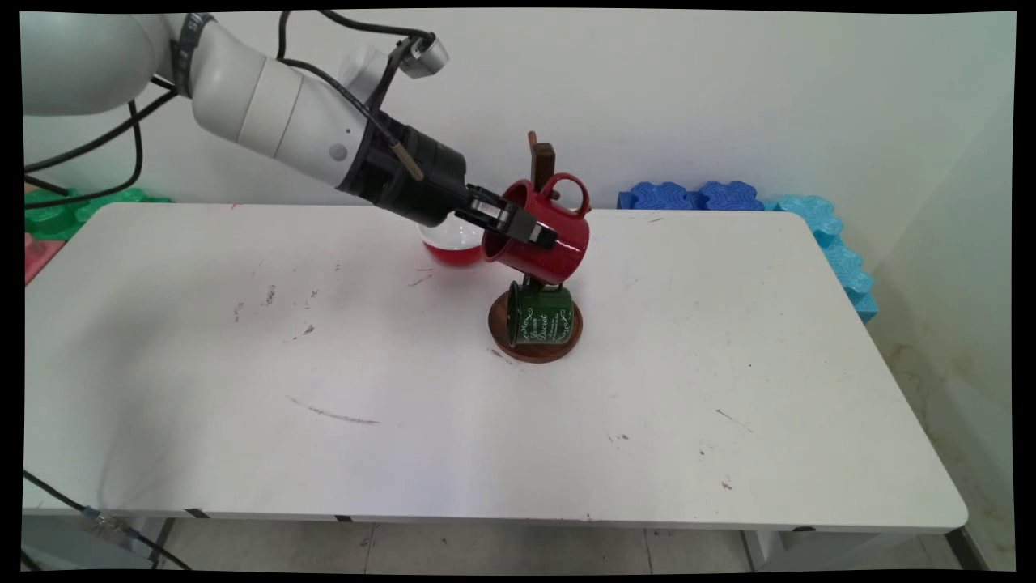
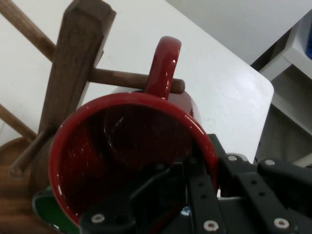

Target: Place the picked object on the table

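The gripper (image 1: 518,229) is clenched on the rim of the red mug (image 1: 541,235): one finger is inside the mug and the other lies on the outside wall. The mug is tilted, with its mouth toward the arm, and it is up in the air beside the wooden mug tree (image 1: 541,166), near the far middle of the white table (image 1: 405,389). In the hand view the handle of the red mug (image 2: 163,66) is already around a peg (image 2: 122,78) of the tree, so the peg passes through the loop.

A green mug (image 1: 541,316) hangs lower on the same tree, just above its round base (image 1: 535,348) and directly under the red mug. Behind the gripper, on the far side, there is a bowl that is red outside and white inside, near the tree.

I judge that a few things can go wrong here. The handle sits close to the end of the peg, so if the fingers open too early, the mug may slide off and fall on the green mug. Also, a push sideways against the peg can tip the whole tree, because its base looks small. The arm is close to the bowl and could knock it.
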